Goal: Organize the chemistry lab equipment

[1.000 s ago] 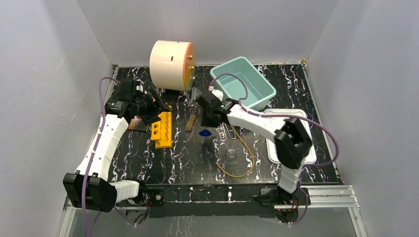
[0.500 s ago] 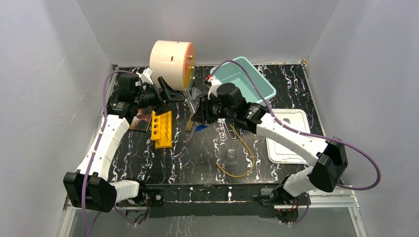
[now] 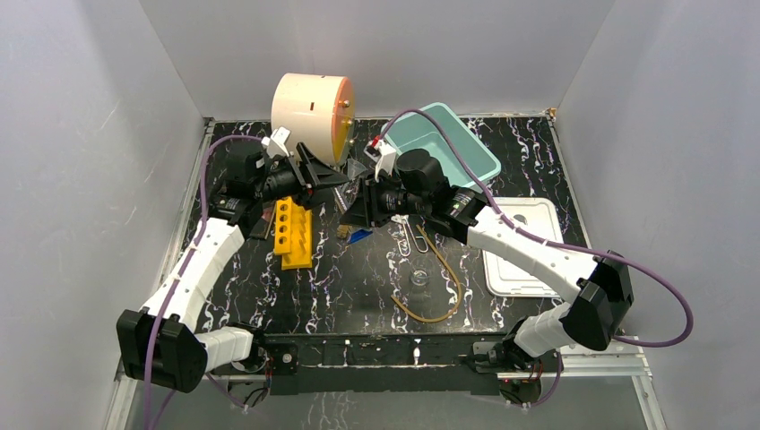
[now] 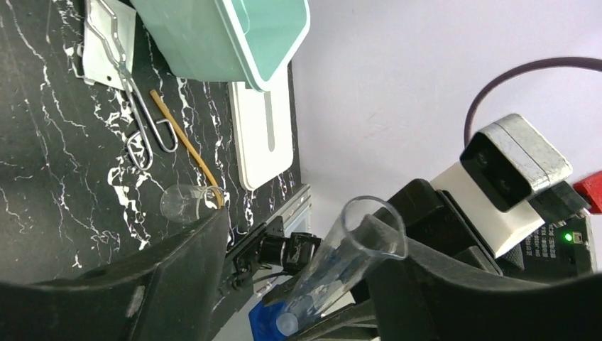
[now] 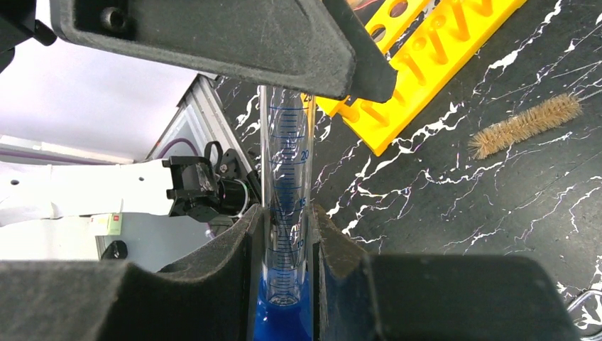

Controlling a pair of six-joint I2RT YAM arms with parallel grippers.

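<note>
My right gripper [image 5: 287, 238] is shut on the lower end of a clear graduated cylinder [image 5: 286, 163] with a blue base [image 3: 361, 236], held off the table and tilted. My left gripper [image 4: 302, 234] is open around the cylinder's open mouth [image 4: 369, 224]; the glass leans on one finger [image 4: 440, 291], and the other finger stands well apart from it. The two grippers meet above the table's middle [image 3: 348, 199]. The yellow tube rack [image 3: 293, 235] lies flat to their left. A small glass dish [image 3: 418, 279] and a tan rubber loop [image 3: 439, 278] lie nearer the front.
A teal bin [image 3: 439, 148] sits at the back right, with a white lid [image 3: 529, 246] in front of it. The cream drum [image 3: 312, 118] stands at the back. A bristle brush [image 5: 525, 124] and wire tongs [image 4: 138, 121] lie near the grippers.
The right arm swung round and lifted the cylinder off the table. My left gripper travelled right from the rack and now brackets the cylinder's mouth.
</note>
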